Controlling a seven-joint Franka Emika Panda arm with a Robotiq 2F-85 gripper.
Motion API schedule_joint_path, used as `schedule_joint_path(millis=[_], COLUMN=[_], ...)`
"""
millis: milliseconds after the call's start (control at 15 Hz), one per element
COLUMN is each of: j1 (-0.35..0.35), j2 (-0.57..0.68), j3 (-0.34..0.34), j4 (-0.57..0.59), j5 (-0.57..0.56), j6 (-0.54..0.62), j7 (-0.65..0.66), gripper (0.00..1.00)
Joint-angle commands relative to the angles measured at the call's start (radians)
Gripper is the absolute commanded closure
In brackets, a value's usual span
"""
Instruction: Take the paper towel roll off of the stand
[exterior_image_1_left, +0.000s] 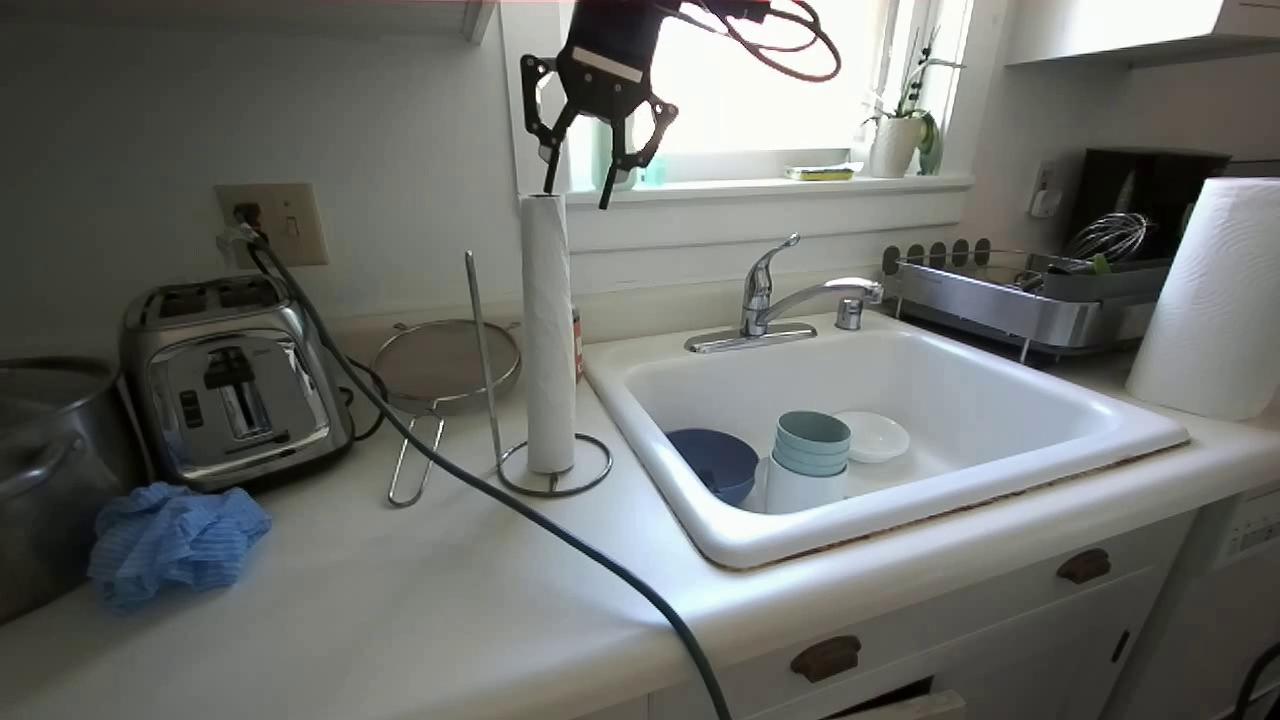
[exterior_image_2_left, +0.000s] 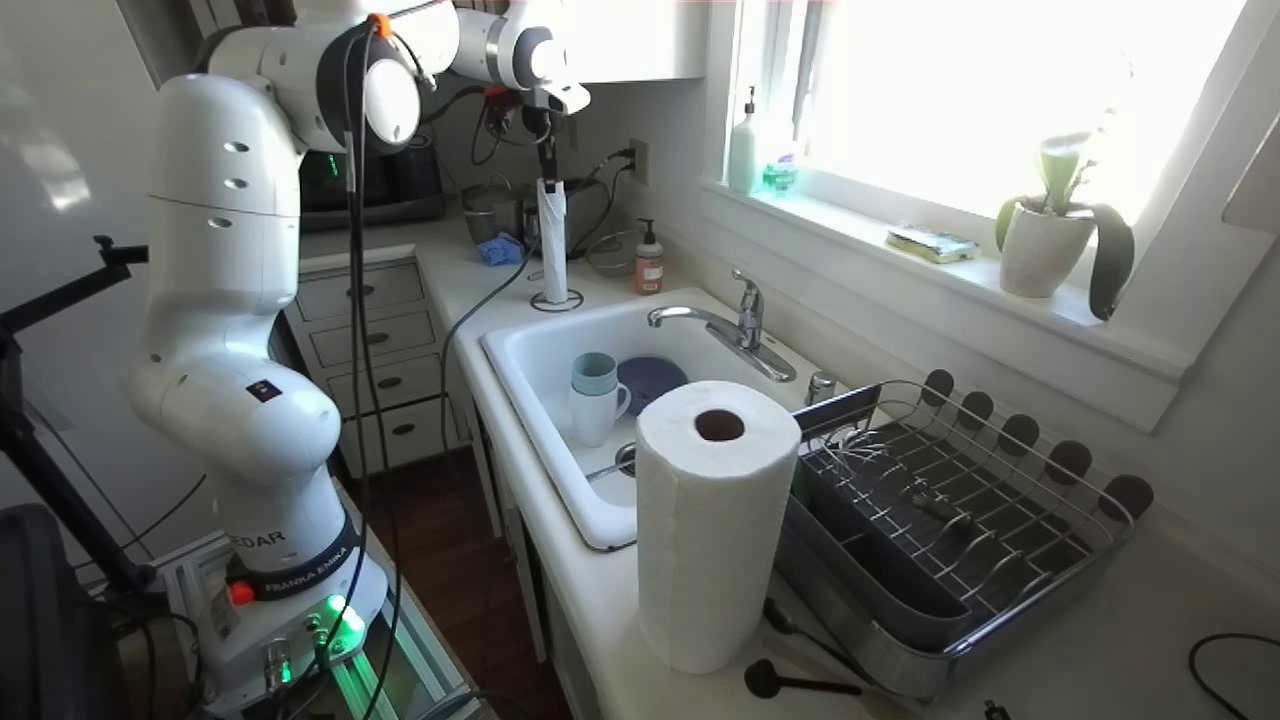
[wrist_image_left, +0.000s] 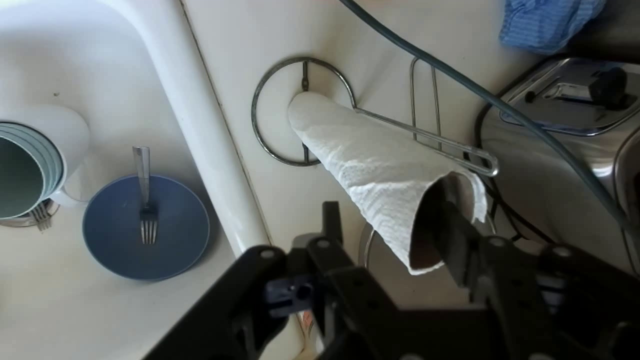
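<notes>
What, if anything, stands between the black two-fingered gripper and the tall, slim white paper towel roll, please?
Nothing visible stands between them. The gripper is open at the top of the roll, one finger at its hollow end; whether inside, I cannot tell. The metal stand's thin rod rises beside the roll, not between.
</notes>
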Motion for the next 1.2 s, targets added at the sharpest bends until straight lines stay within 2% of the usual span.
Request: schedule_joint_path(millis=[0,67,133,333,400,733,1133], j1=[0.012,0.013,0.013,0.013,0.013,0.018,0.043], j2=[0.02,0.022,0.023,0.027,0.028,0.037,0.062], j3=[-0.016,-0.017,-0.018,-0.018,-0.018,-0.017,-0.025], j4=[0.04,0.039,0.039,0.039,0.039,0.053,0.159], j5=[0.022,0.019,0.018,0.019,0.02,0.014,-0.023], j6=[-0.037,-0.028,-0.023,-0.019,-0.019,-0.026,-0.132], j7=[0.029,0.033,0.035,0.036,0.037,0.036,0.053], gripper=[0.64,0.7,0.7,0.82,0.95,1.0,1.0])
